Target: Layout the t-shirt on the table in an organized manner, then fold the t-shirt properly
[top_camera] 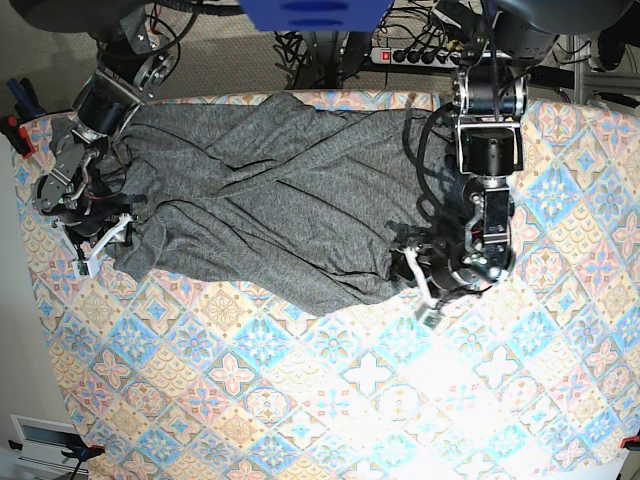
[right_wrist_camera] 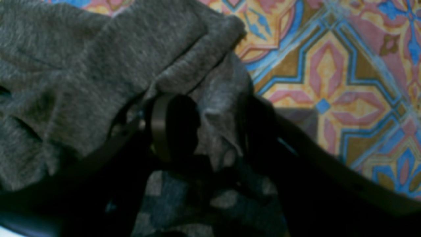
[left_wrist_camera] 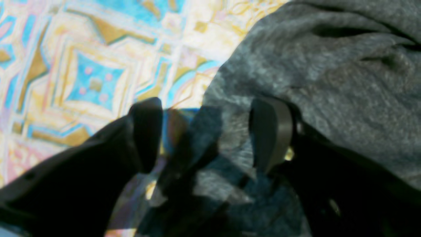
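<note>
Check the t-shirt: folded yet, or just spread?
Spread, not folded: the t-shirt lies stretched and creased between the right gripper and left gripper.

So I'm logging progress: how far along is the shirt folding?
Early. Done: the t-shirt is stretched lengthwise across the table, though still creased. In hand: the right gripper has a fabric edge between its fingers; the left gripper straddles the opposite edge, not visibly closed. Left: smoothing and every fold.
</note>
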`<move>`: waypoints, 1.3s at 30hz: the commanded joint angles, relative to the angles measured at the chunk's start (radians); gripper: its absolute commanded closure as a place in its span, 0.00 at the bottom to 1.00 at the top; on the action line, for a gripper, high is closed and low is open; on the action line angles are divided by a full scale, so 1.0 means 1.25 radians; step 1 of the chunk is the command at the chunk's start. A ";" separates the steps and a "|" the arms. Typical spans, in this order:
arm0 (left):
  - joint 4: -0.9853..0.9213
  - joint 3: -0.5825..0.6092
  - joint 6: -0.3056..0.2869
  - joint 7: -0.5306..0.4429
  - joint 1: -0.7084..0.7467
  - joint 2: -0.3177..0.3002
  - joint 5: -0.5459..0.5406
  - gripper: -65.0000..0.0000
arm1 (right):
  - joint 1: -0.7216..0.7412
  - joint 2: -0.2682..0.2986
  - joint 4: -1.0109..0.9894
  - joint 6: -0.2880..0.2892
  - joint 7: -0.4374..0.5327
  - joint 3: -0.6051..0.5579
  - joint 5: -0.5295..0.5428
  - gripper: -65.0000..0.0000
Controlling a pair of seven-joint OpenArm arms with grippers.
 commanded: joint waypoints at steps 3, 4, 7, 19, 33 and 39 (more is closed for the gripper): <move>-0.001 0.084 -0.013 0.017 -0.002 0.006 -0.004 0.66 | -0.002 0.002 0.000 0.005 -0.040 -0.002 -0.014 0.58; -0.001 0.108 -0.013 0.020 -0.002 0.005 0.002 0.75 | -0.003 0.002 0.000 0.005 -0.040 -0.003 -0.014 0.62; -0.002 0.133 -0.013 0.024 0.001 0.000 0.004 0.95 | -0.003 0.002 0.000 0.005 -0.040 -0.003 -0.014 0.75; 0.013 0.132 -0.013 0.074 0.031 -0.062 -0.023 0.94 | -0.002 0.002 0.011 0.005 -0.040 -0.003 -0.014 1.00; 0.304 0.106 -0.013 0.184 0.095 -0.130 -0.125 0.94 | -0.065 0.001 0.281 0.005 -0.047 -0.003 -0.016 1.00; 0.304 0.003 -0.013 0.184 0.100 -0.130 -0.130 0.94 | -0.064 0.001 0.286 0.005 -0.041 0.004 -0.016 1.00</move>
